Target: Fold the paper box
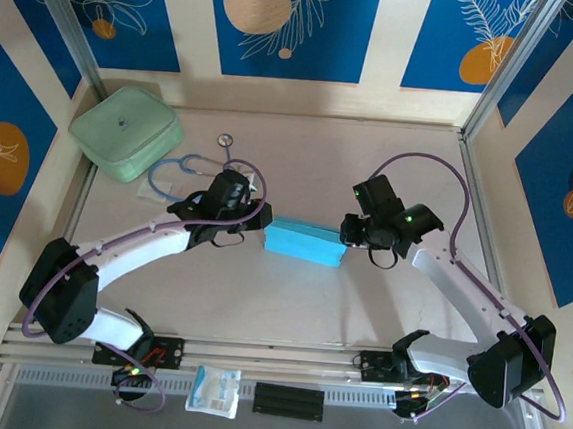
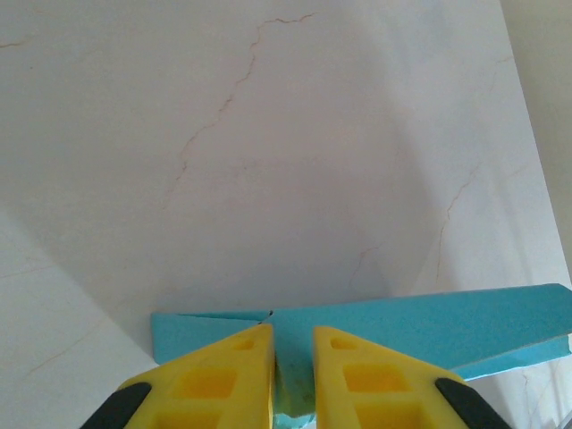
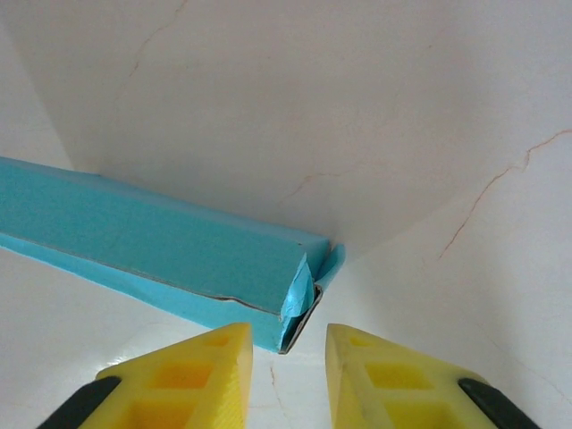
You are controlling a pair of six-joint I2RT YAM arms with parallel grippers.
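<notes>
Pale table (image 1: 288, 310), plain blue paper box (image 1: 304, 243)

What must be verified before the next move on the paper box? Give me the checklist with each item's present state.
1. Left tool gripping the paper box: ok, closed on its edge.
2. Right tool free of the box: ok, jaws apart, the box end just ahead of them.
3. End flap by the right tool tucked in: not ok, it bulges and a gap shows.
4. Flap at the left tool's end closed: cannot tell, hidden behind that tool.
5. Room around the box: ok, the stethoscope and green case lie apart from it on the table.
</notes>
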